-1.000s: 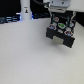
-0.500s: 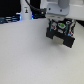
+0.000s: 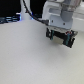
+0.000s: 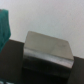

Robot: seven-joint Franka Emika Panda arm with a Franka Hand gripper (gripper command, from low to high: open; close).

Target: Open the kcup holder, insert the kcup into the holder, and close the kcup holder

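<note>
My gripper (image 3: 60,40) hangs low over the white table at the exterior view's upper right, black below the white arm. Its two fingers (image 3: 49,35) stand apart with the dark kcup holder between them. The wrist view looks down on a dark boxy unit with a shiny grey top, the kcup holder (image 4: 47,50); one teal finger shows there. The blur hides any drawer fronts or slots. In the exterior view the holder is barely distinguishable from the gripper. No kcup is recognisable in either view.
A blurred teal-green finger (image 4: 4,25) sits at the edge of the wrist view beside the holder. Dark equipment (image 3: 10,20) and a cable (image 3: 27,11) line the back of the white table (image 3: 25,60).
</note>
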